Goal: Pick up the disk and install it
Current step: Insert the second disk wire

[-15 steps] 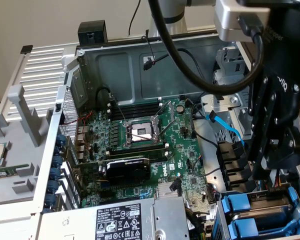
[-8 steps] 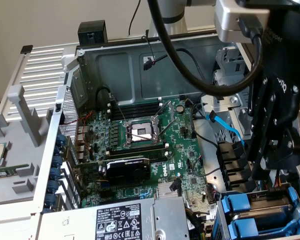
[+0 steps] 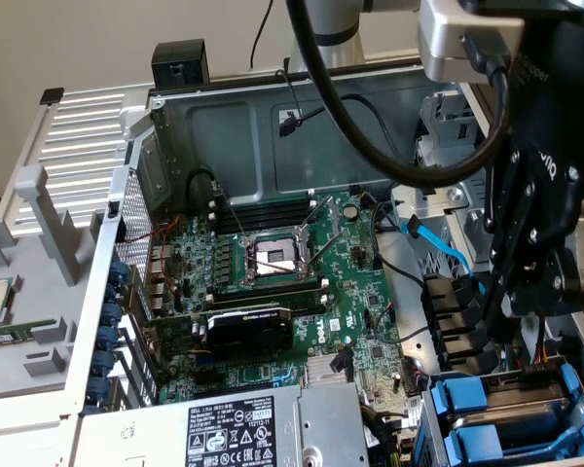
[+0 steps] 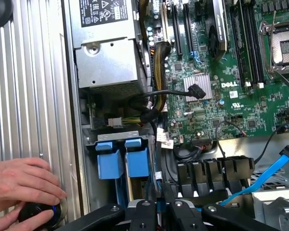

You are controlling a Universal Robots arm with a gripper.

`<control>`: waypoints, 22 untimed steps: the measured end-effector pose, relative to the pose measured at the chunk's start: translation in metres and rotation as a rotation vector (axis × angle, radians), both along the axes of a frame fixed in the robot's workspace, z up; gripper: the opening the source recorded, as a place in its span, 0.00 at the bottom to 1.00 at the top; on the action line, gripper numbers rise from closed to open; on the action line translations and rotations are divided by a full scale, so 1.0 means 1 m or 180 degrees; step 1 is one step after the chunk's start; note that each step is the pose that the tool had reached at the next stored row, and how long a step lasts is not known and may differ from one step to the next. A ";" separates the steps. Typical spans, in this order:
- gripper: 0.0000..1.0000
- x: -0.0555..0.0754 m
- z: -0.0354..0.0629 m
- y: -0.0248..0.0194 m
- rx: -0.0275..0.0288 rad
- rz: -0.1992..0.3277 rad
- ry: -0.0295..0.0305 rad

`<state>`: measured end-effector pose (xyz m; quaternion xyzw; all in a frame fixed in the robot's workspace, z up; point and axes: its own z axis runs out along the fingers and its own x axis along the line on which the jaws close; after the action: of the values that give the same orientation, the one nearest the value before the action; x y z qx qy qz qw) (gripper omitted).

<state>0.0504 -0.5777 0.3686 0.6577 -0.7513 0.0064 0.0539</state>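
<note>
Just ahead of our gripper (image 4: pixel 159 216), the disk (image 4: pixel 137 161) stands in the bay beside a twin carrier (image 4: pixel 110 162), its long axis running toward us; whether our jaws pinch its near edge, we cannot tell.

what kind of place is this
Probably a lab bench for robot computer assembly: an open PC case with its motherboard exposed, blue drive carriers in their bay, and a person's hand on a controller beside it.
</note>
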 end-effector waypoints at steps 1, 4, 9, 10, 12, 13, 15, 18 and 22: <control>0.16 0.000 0.0000 0.0000 0.0000 0.0000 0.0000; 0.16 0.000 0.0000 0.0000 0.0000 0.0000 0.0000; 0.16 0.000 0.0000 0.0000 0.0000 0.0000 0.0000; 0.16 0.000 0.0000 0.0000 0.0000 0.0000 0.0000; 0.16 0.000 0.0000 0.0000 0.0000 0.0000 0.0000; 0.16 0.000 0.0000 0.0000 0.0000 0.0000 0.0000; 0.16 -0.001 0.0000 -0.0001 0.0001 0.0000 -0.0011; 0.16 -0.002 0.0001 -0.0010 0.0014 0.0016 -0.0041; 0.16 -0.005 -0.0001 -0.0056 0.0052 0.0024 -0.0056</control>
<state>0.0455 -0.5833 0.3685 0.6609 -0.7493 0.0062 0.0418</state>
